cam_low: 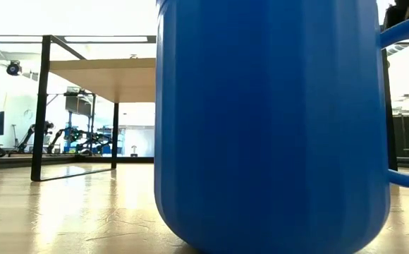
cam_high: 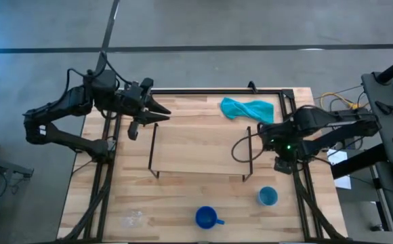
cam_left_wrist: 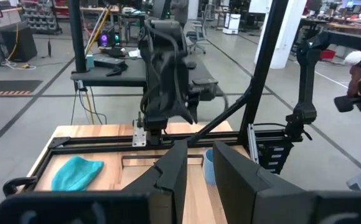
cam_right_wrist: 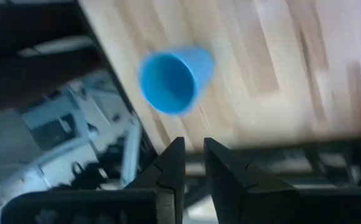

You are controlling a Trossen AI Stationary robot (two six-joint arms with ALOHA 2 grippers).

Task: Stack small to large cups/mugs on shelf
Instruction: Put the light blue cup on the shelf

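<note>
Cups: you have three on the wooden table (cam_high: pixel 183 203), all along its near edge: a clear glass mug (cam_high: pixel 134 218), a dark blue mug (cam_high: pixel 207 217), a light blue cup (cam_high: pixel 267 196). One shelf (cam_high: pixel 200 150) stands mid-table, bare. Your left gripper (cam_high: pixel 161 112) hovers by its far-left corner, fingers slightly apart, empty; your right gripper (cam_right_wrist: pixel 193 155), narrowly parted, hovers near the light blue cup. One teal cloth (cam_high: pixel 247 108) lies far-right; workshop benches stand beyond.

Three cups (cam_high: pixel 209 217) stand upright, apparently, near the empty shelf (cam_high: pixel 200 150).

Crumpled teal cloth (cam_high: pixel 246 108) on the wooden table (cam_high: pixel 183 203)
</note>
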